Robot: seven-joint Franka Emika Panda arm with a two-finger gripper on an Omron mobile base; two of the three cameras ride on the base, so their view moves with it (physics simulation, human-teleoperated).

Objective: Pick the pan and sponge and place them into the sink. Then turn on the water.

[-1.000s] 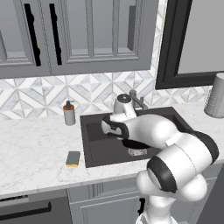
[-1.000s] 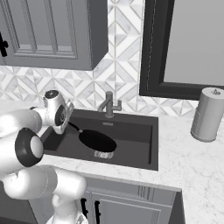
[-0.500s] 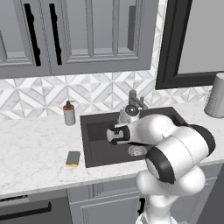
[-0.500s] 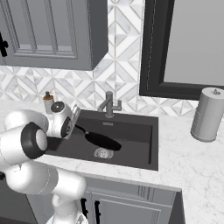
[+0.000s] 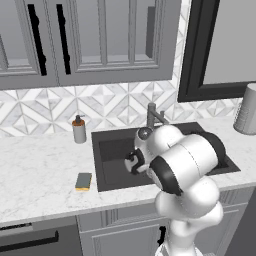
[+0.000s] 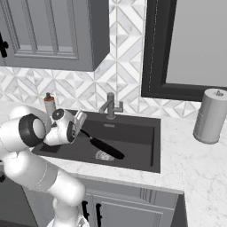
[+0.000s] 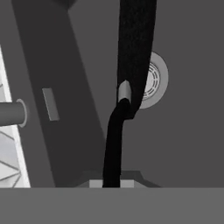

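Note:
My gripper (image 6: 80,126) is shut on the end of the pan's long black handle (image 7: 113,144), just above the left part of the sink (image 6: 133,128). The black pan (image 6: 106,150) hangs from it, tipped nearly on edge, down inside the dark grey basin and over the round silver drain (image 7: 155,81). In the hand view the handle runs straight up from my gripper (image 7: 112,183) to the pan (image 7: 136,43). The yellow and green sponge (image 5: 83,181) lies on the white counter left of the sink (image 5: 112,147). No water runs from the grey faucet (image 6: 110,105).
A soap dispenser bottle (image 5: 78,130) stands at the back left of the sink. A grey paper towel roll (image 6: 210,116) stands on the counter to the right. Grey cabinets hang above, and a dark-framed window sits above and to the right of the faucet (image 5: 152,114).
My hand has swung right and down over the sink with the pan. The pan has tipped from lying flat to nearly on edge inside the basin.

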